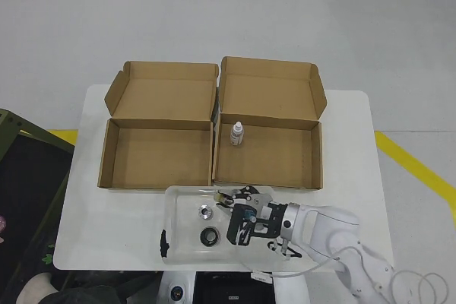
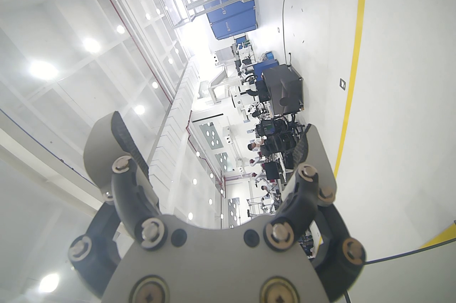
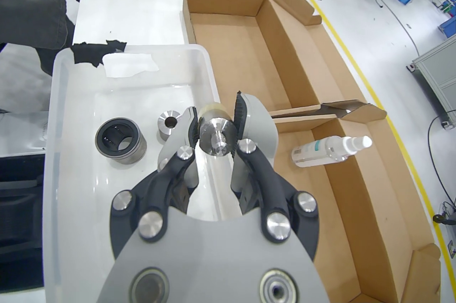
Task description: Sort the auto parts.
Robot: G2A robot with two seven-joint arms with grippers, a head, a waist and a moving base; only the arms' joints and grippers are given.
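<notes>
A yellow floor line (image 1: 425,176) runs at three o'clock of the white worktop (image 1: 349,152), and a green-framed cart (image 1: 19,171) stands at nine o'clock.

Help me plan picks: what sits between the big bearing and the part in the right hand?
A small holed metal cylinder, shown in the right wrist view.

top cam overhead, looks straight down at table (image 1: 349,152), cardboard boxes (image 1: 159,156) mid frame, clear bin (image 1: 186,228) lower centre, right wrist cam close behind right gripper (image 3: 216,126), shares bin and boxes with top view, left wrist cam behind left gripper (image 2: 213,133), faces out across room (image 2: 71,33)
</notes>
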